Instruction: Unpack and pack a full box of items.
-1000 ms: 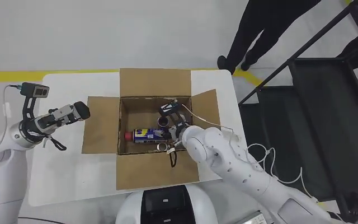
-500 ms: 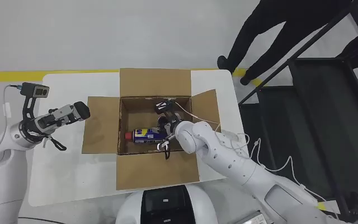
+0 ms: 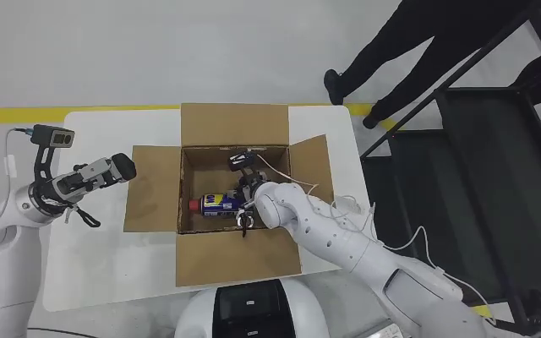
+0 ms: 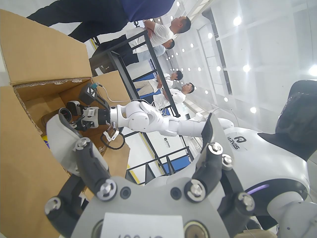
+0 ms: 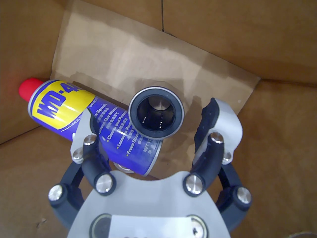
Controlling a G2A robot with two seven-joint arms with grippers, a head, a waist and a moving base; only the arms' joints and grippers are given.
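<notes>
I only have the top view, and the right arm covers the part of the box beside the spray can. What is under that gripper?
Observer: A black-rimmed hollow cylinder stands on end on the floor of the box, right by the base end of the spray can.
Operator: Is the gripper around it?
Observer: The right gripper is open, with one finger on either side of the cylinder and a gap on both sides.
Operator: And the left one?
Observer: The left gripper is open outside the box, with nothing between its fingers.
</notes>
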